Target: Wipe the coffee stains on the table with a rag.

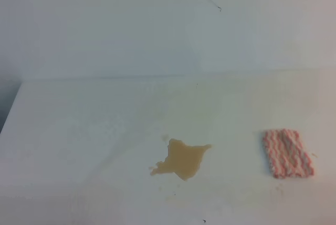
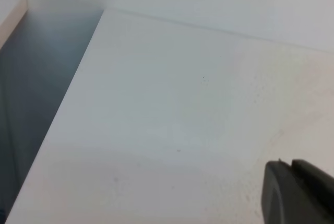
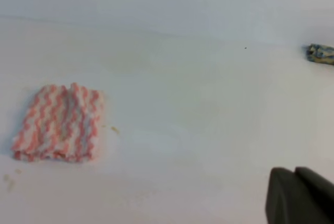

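Observation:
A tan-brown coffee stain (image 1: 182, 159) with jagged lobes lies on the white table (image 1: 94, 130), near the front middle in the high view. A tiny speck (image 1: 165, 138) of the same colour sits just above its left side. The pink-and-white zigzag rag (image 1: 287, 153) lies flat to the right of the stain, untouched; it also shows in the right wrist view (image 3: 58, 123) at the left. No gripper shows in the high view. Each wrist view shows only a dark finger tip at the bottom right: the left fingertip (image 2: 297, 192) over bare table, the right fingertip (image 3: 300, 195) well right of the rag.
The table's left edge (image 2: 62, 114) drops off to a dark gap. A white back wall (image 1: 157, 25) rises behind the table. A small blue-grey object (image 3: 320, 54) lies at the far right in the right wrist view.

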`<action>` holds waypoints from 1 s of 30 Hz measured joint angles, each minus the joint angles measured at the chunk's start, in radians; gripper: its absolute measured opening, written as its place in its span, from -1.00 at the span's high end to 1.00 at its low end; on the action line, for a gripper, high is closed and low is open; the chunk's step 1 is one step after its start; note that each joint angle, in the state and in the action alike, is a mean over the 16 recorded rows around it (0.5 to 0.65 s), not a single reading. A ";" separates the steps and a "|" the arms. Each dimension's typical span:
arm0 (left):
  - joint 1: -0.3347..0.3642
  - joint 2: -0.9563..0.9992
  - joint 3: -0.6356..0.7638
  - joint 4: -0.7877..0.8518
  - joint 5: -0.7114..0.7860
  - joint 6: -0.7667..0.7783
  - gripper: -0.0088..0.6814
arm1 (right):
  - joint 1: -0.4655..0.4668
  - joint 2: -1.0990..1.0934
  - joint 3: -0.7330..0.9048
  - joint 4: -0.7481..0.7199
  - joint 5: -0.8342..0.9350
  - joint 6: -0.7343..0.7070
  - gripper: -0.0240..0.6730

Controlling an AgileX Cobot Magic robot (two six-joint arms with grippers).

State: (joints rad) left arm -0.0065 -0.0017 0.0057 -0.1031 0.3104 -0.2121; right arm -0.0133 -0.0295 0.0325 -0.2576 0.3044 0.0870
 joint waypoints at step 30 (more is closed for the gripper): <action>0.000 0.002 0.014 0.000 0.000 0.000 0.98 | 0.000 0.000 0.000 0.023 -0.232 0.036 0.94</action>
State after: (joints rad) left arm -0.0065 0.0000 0.0198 -0.1030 0.3104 -0.2121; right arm -0.0133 -0.0295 0.0325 -0.2351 0.0719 0.1227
